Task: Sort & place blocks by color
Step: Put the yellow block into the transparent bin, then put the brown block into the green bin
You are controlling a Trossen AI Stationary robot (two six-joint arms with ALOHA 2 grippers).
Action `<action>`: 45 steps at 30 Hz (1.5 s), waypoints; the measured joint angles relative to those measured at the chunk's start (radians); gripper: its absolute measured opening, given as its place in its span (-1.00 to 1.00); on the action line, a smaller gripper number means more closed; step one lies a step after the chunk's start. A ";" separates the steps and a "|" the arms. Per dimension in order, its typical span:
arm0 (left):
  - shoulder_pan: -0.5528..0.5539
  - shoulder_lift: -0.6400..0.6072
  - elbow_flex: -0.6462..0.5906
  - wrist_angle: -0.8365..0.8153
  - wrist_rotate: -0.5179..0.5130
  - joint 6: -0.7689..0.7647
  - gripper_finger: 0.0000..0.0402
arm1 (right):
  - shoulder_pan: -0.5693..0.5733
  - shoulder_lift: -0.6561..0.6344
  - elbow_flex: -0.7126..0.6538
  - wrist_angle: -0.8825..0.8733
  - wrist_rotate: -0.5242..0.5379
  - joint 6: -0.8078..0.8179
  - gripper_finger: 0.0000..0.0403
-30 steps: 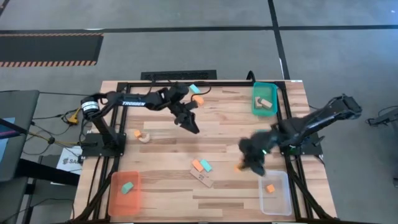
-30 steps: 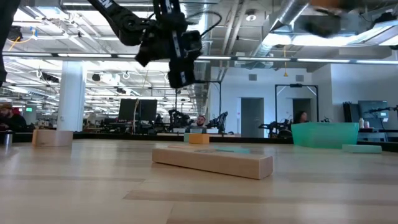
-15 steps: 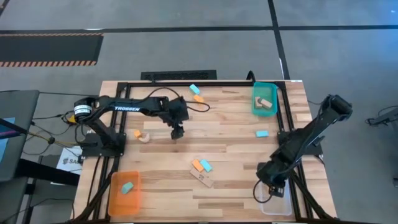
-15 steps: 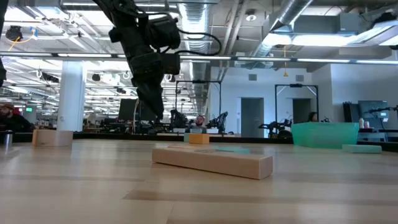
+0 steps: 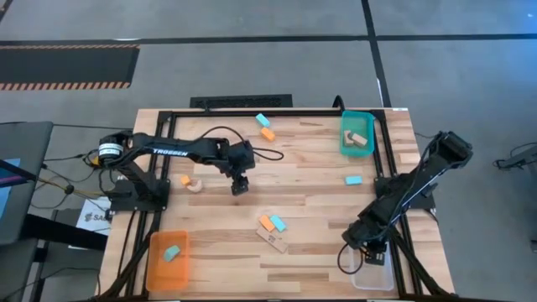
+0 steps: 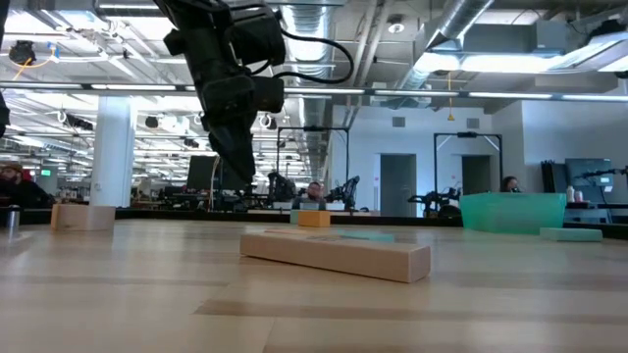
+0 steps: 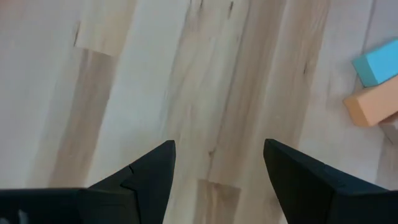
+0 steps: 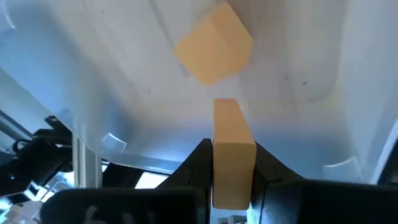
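My right gripper (image 8: 230,150) hangs over the clear tray (image 5: 375,270) at the near right, shut on an orange block (image 8: 227,121). A second orange block (image 8: 214,50) lies on the tray's floor. My left gripper (image 5: 238,188) stands open over bare wood left of the middle, fingers pointing down, nothing between them (image 7: 217,162). An orange block (image 5: 266,223), a teal block (image 5: 278,223) and a tan block (image 5: 272,240) lie together near the middle. In the left wrist view the orange one (image 7: 373,102) and the teal one (image 7: 379,62) show. My right gripper pinches the orange block's two opposite long sides (image 8: 229,163) between its two fingers. The fingers slant down from above and lie along the block. The block's free end (image 8: 225,106) sticks out past the fingertips toward the clear tray's floor.
The orange tray (image 5: 159,270) at the near left holds a teal block (image 5: 172,252). The teal tray (image 5: 346,144) at the far right holds tan pieces. Loose blocks lie on the table: teal (image 5: 262,120), orange (image 5: 268,132), orange (image 5: 185,179), a tan arch (image 5: 195,184), teal (image 5: 353,179).
My right gripper has gone down and toward the table's near right corner with the orange block, ending over the clear tray. My left gripper has gone toward the table's near edge and a little left, and has tipped over from nearly level to pointing down.
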 joint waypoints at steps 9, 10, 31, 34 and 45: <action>-0.077 -0.029 0.000 -0.036 -0.091 -0.090 0.16 | 0.001 -0.010 0.000 0.016 -0.051 -0.020 -0.31; -0.089 -0.045 0.000 -0.042 -0.109 -0.099 0.16 | 0.002 -0.019 0.000 0.028 -0.052 -0.019 -0.23; -0.368 -0.144 -0.016 0.035 -0.127 -0.391 0.16 | 0.001 -0.432 0.001 0.144 0.607 -0.030 0.20; -0.428 -0.138 -0.016 0.109 -0.121 -0.384 0.16 | -0.003 -0.431 0.001 0.175 0.801 -0.147 0.19; -0.544 0.060 0.023 0.502 -0.090 0.002 0.16 | -0.027 -0.330 0.000 0.161 0.800 -0.279 0.19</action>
